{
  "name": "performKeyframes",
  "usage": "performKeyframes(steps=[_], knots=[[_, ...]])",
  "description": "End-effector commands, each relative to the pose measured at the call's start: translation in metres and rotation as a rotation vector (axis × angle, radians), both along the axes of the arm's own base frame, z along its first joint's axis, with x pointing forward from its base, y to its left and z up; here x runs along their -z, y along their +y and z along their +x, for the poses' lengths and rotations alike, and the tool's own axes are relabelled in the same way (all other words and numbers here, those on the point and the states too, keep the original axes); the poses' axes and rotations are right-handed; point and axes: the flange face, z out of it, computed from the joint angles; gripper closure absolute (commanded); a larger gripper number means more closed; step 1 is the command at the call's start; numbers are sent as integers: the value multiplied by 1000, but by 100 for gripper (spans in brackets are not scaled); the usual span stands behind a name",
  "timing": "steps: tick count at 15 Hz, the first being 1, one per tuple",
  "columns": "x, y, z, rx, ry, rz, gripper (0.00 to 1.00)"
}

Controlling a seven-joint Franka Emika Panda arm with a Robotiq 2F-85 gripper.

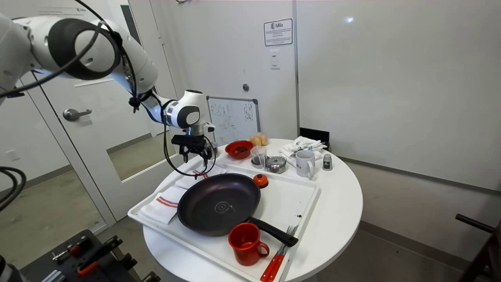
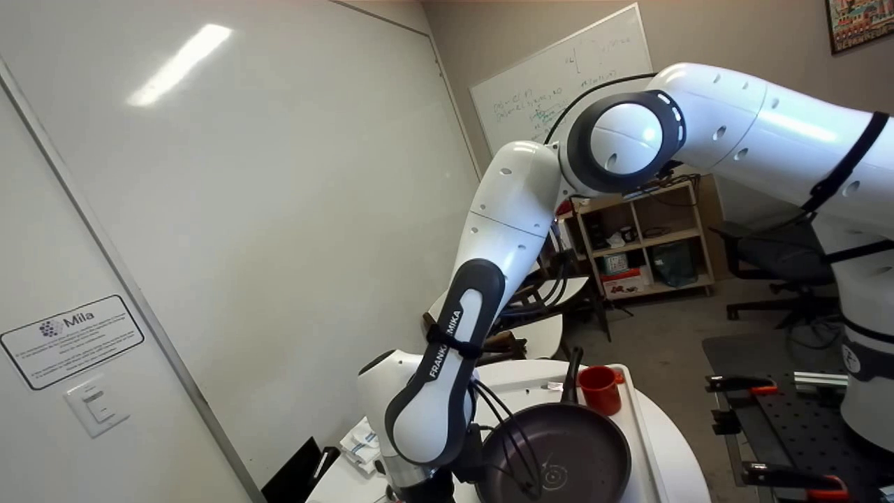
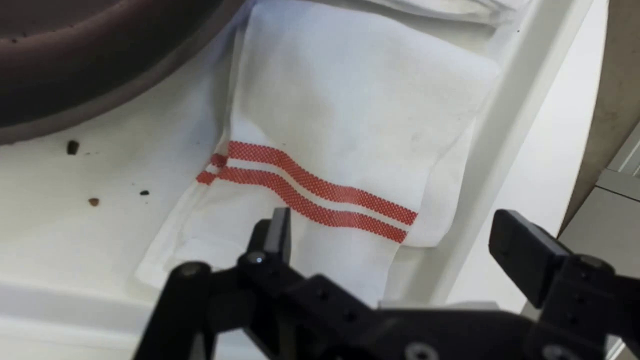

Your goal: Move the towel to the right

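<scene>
In an exterior view, a white towel with red stripes (image 1: 211, 172) lies folded at the far left corner of a white tray (image 1: 309, 199), behind the black frying pan (image 1: 219, 203). A similar striped white cloth (image 1: 160, 205) lies nearer, left of the pan. In the wrist view, the towel (image 3: 360, 100) fills the middle, flat and limp, with the pan's edge (image 3: 125, 90) at upper left. My gripper (image 3: 390, 235) is open and empty above the towel's end and the tray rim. It also shows above the tray's far left corner (image 1: 195, 158). The towel does not show in the view with the large arm.
A red mug (image 1: 246, 243) and red-handled cutlery (image 1: 278, 258) sit on the tray. A red bowl (image 1: 238, 149), a metal tin (image 1: 276, 164), a white mug (image 1: 305, 162) and a crumpled white cloth (image 1: 301, 147) stand behind it. The pan handle (image 1: 274, 231) points front right.
</scene>
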Motion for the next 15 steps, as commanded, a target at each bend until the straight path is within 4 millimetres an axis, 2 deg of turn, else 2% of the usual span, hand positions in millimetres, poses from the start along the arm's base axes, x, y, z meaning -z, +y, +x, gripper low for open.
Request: performKeyframes(steps=[1, 7, 10, 15], knots=[[30, 7, 14, -10, 42, 15, 0], [54, 13, 17, -9, 64, -4, 0], [65, 19, 10, -26, 68, -40, 0], [69, 13, 2, -26, 48, -140, 0]])
